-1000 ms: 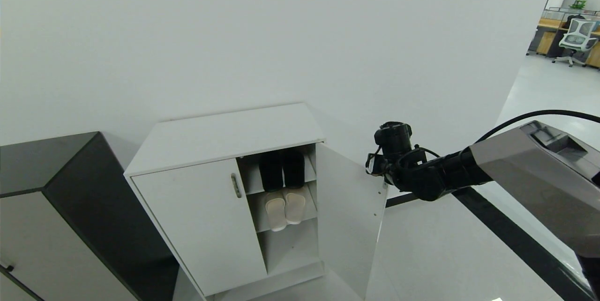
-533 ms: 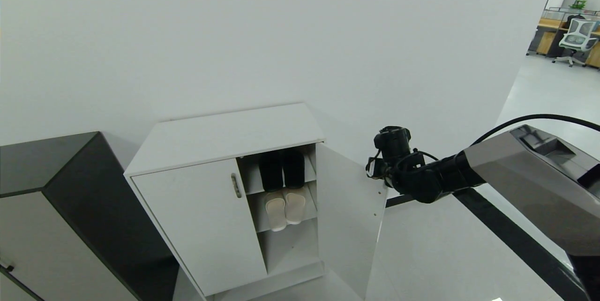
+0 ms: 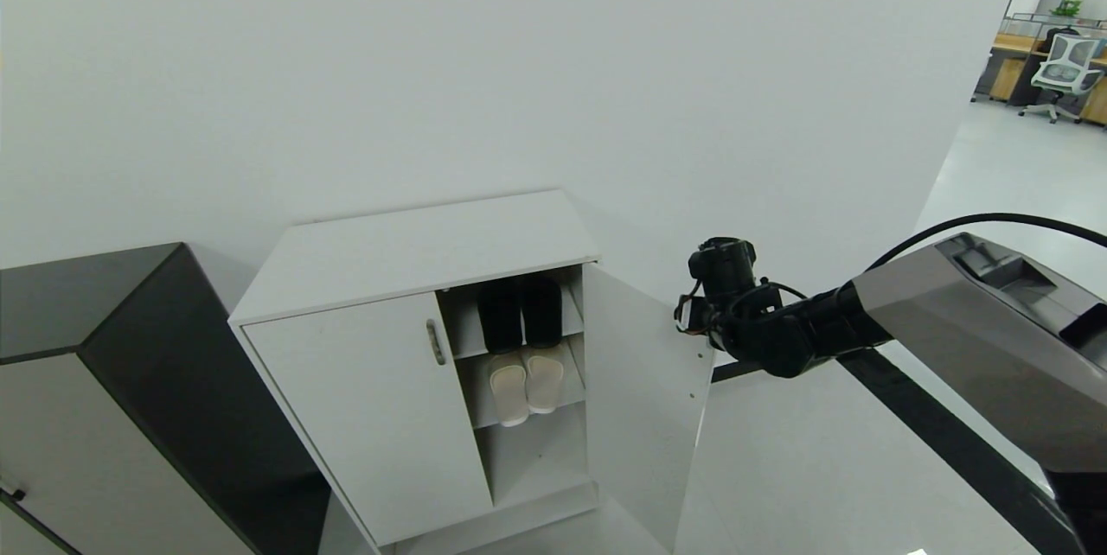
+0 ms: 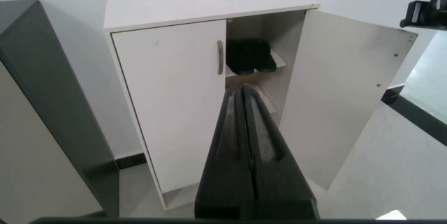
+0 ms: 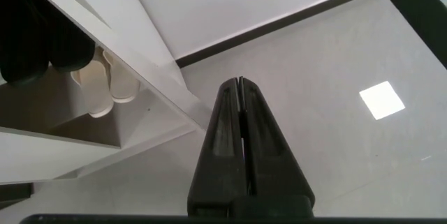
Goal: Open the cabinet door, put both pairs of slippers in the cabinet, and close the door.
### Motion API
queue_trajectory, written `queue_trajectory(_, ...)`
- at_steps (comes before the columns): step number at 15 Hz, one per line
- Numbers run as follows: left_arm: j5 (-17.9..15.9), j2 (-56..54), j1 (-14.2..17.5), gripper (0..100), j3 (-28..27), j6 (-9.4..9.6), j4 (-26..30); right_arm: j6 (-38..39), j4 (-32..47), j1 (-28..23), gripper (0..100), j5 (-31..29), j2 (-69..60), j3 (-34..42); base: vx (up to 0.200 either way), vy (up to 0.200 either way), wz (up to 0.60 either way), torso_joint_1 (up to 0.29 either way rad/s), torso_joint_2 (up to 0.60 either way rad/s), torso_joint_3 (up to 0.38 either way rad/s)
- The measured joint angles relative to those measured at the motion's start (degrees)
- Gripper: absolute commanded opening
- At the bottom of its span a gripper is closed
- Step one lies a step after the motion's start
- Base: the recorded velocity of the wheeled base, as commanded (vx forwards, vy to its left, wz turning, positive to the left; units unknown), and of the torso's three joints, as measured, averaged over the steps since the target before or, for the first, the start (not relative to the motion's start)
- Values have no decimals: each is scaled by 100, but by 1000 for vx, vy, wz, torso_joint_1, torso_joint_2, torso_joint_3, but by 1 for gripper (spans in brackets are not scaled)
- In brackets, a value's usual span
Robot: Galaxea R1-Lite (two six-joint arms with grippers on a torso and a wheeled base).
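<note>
A white wall is standing behind a white cabinet, and a dark cabinet is sitting beside it. The right door is hanging open. The black slippers are lying on the top shelf, the white slippers on the one below. The right gripper is hovering near the door's outer top corner, its fingers pressed together on nothing. The left gripper is facing the cabinet front, its fingers also together.

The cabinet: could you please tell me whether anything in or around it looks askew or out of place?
Nothing stands out. The black slippers sit paired on the top shelf, the white slippers paired on the shelf below. Only the right door stands open, with the right claw by its outer edge.
</note>
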Motion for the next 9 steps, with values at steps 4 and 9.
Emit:
queue_trajectory(4, 0, 0, 0, 0, 0, 0, 0, -4, 2, 127, 0, -2, -83, 199, 0, 0, 0, 0, 0, 0)
queue_trajectory(9, 0, 0, 0, 0, 0, -6, -1, 11, -11, 691, 0, 4, -568, 803, 0, 0, 0, 0, 0, 0)
